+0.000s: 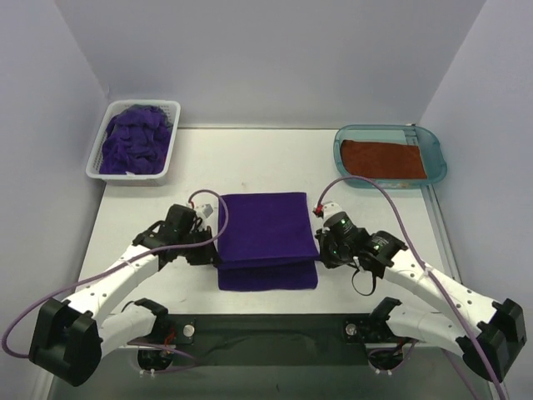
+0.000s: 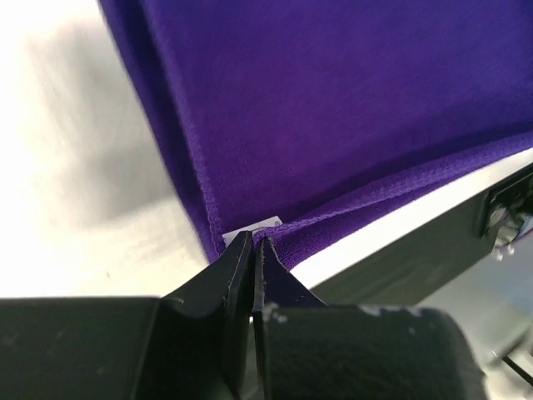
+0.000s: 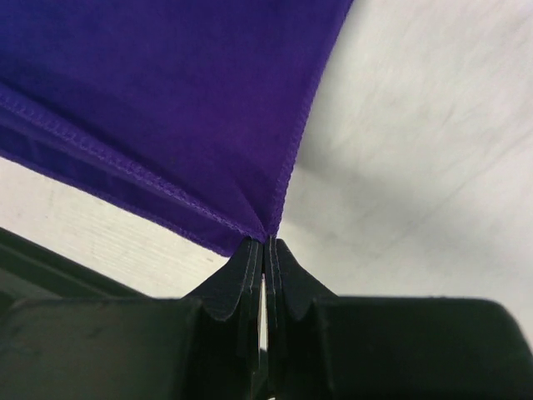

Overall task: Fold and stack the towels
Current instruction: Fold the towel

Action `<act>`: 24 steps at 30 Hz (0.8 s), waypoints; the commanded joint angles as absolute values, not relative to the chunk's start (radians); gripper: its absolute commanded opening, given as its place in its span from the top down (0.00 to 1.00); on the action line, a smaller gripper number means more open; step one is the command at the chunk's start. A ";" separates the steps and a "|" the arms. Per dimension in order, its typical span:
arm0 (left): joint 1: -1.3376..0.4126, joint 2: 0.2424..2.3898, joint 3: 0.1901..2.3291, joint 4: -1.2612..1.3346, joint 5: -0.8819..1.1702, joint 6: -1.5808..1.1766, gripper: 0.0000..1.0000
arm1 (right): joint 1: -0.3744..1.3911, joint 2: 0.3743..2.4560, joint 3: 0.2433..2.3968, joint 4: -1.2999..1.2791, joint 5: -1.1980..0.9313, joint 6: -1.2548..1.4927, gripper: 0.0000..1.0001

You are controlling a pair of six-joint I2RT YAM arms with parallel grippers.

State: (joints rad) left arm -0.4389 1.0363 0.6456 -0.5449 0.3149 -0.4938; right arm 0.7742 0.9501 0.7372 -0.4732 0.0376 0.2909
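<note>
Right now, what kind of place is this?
Probably a robot test booth, not a home: plain walls box in a table, robot arms are bolted at its edge, holding a purple towel.

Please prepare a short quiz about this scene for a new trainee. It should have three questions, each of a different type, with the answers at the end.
1. True or false: the rust-orange towel lies in the teal tray.
2. Choose one. What does the left gripper hold?
A) the rust-orange towel
B) a corner of the purple towel on the table
C) nothing; its jaws stand wide open
3. Fill the gap: the crumpled purple towels at the far left sit in a white slotted ____.

Key
1. True.
2. B.
3. basket.
</note>
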 commanded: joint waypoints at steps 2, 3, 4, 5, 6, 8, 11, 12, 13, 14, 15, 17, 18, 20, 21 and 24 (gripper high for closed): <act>-0.437 1.089 0.572 -0.520 0.373 -0.586 1.00 | 0.721 1.035 0.669 -0.509 -0.067 0.403 1.00; -0.437 1.101 0.563 -0.515 0.373 -0.594 1.00 | 0.712 1.057 0.666 -0.509 -0.074 0.408 1.00; -0.439 1.124 0.560 -0.514 0.371 -0.594 1.00 | 0.706 1.075 0.666 -0.508 -0.087 0.416 1.00; -0.442 1.134 0.557 -0.506 0.367 -0.595 1.00 | 0.703 1.115 0.664 -0.506 -0.089 0.420 1.00; -0.443 1.144 0.548 -0.500 0.365 -0.601 1.00 | 0.700 1.135 0.661 -0.505 -0.098 0.423 1.00; -0.445 1.176 0.537 -0.476 0.365 -0.606 1.00 | 0.687 1.195 0.657 -0.483 -0.124 0.428 1.00; -0.448 1.230 0.520 -0.434 0.361 -0.632 1.00 | 0.655 1.270 0.644 -0.437 -0.167 0.433 1.00; -0.449 1.244 0.517 -0.427 0.356 -0.640 1.00 | 0.649 1.287 0.644 -0.425 -0.172 0.434 1.00; -0.449 1.265 0.512 -0.422 0.336 -0.643 1.00 | 0.643 1.314 0.640 -0.407 -0.176 0.439 1.00; -0.451 1.272 0.509 -0.411 0.327 -0.649 1.00 | 0.628 1.325 0.638 -0.397 -0.182 0.437 1.00; -0.451 1.279 0.509 -0.404 0.316 -0.655 1.00 | 0.621 1.336 0.640 -0.390 -0.192 0.434 1.00; -0.449 1.299 0.518 -0.394 0.278 -0.657 1.00 | 0.598 1.364 0.641 -0.371 -0.195 0.430 1.00; -0.449 1.308 0.526 -0.393 0.266 -0.658 1.00 | 0.588 1.371 0.646 -0.368 -0.199 0.423 1.00; -0.446 1.342 0.561 -0.391 0.230 -0.657 1.00 | 0.552 1.393 0.650 -0.354 -0.201 0.419 1.00; -0.445 1.357 0.578 -0.393 0.221 -0.649 1.00 | 0.540 1.399 0.653 -0.350 -0.201 0.414 1.00; -0.434 1.436 0.656 -0.396 0.195 -0.618 1.00 | 0.490 1.428 0.676 -0.331 -0.201 0.397 1.00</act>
State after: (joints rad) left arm -0.4454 1.3655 0.5869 -0.4469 0.3489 -0.6613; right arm 0.5343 1.3991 0.6502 -0.3359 -0.2287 0.4187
